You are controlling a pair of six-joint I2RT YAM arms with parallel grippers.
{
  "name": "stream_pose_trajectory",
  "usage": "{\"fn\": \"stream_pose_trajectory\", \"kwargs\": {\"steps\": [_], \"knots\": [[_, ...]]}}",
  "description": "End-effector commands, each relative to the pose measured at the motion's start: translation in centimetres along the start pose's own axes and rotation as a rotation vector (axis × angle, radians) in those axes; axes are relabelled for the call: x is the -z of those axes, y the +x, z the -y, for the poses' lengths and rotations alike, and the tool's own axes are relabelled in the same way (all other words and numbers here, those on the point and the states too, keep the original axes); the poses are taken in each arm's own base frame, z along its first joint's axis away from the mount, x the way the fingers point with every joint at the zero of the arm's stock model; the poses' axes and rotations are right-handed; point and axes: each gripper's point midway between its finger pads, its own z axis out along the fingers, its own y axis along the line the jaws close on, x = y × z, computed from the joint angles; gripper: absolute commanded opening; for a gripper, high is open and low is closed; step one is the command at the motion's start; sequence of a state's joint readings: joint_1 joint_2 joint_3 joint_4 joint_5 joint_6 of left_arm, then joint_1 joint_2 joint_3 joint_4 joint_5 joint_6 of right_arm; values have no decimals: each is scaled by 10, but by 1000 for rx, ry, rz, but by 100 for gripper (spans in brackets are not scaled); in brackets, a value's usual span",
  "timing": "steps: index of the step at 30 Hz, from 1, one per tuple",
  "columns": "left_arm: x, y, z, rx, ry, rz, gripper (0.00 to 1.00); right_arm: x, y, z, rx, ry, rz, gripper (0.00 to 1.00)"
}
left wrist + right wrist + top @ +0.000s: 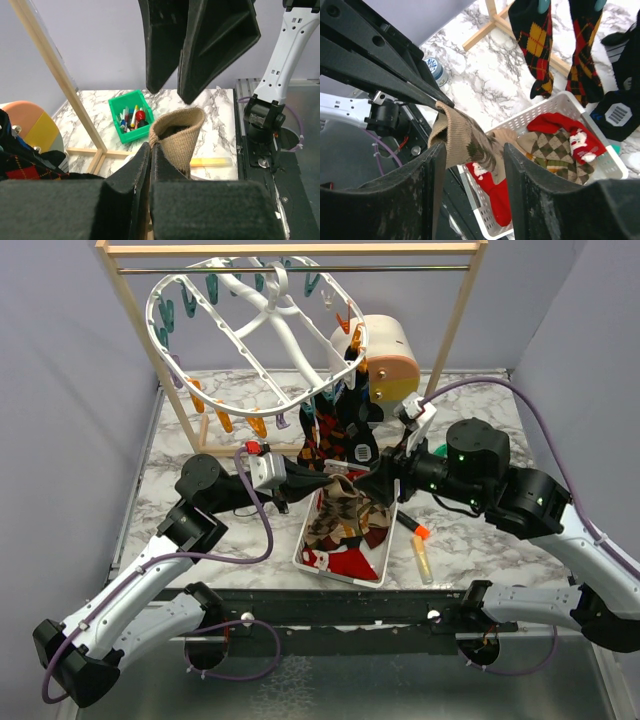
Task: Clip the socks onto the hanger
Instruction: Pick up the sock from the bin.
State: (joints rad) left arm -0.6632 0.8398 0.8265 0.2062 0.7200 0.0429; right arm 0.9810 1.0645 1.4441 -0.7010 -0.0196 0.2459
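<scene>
Top view: left claw (308,478) and right claw (375,480) meet over the basket (305,532), a tan sock (342,490) between them, near side of the hanger (255,330). Left wrist: left claw clamped on the cuff. Right wrist: right claw part-open, sock between its fingers.

Left arm (130,590) reaches inward from the near-left base. Left gripper (150,148): fingers pressed together, pinching the cuff of a sock (180,131). Right arm (595,555) reaches inward from the near-right base. Right gripper (474,148): fingers spread apart, tips facing the left gripper.
</scene>
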Motion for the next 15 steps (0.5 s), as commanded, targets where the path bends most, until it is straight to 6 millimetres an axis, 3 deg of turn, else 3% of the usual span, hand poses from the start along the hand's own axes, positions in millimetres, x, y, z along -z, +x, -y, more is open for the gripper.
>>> {"fn": "stream_pose_trajectory", "kwargs": {"steps": [1,9,15], "knots": [[0,-23,6,-31,39,50,0,9,-8,6,60,35,-12,56],[-1,-22,5,-28,34,49,0,1,-15,-7,89,-30,-40,59],[-1,-24,4,-29,30,51,0,-13,-3,-4,97,-20,-105,60]]}}
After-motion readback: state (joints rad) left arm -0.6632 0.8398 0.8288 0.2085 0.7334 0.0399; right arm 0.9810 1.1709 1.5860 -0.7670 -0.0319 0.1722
